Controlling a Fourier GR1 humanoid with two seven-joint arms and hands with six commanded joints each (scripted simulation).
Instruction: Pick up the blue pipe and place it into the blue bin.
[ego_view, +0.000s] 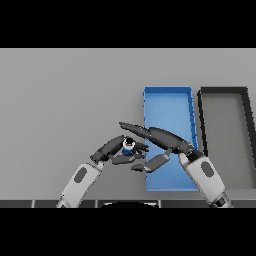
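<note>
Blue pipe (128, 146) sits just left of the blue bin (167, 100), over the grey surface (65, 100), with the left robot hand (116, 149) curled round it from the left. The right robot hand (150, 134) reaches across the bin's left edge with straight fingers stretched toward the pipe, holding nothing, its thumb hanging lower over the bin. A dark bin (225, 95) lies just beside the blue one, on its right.
</note>
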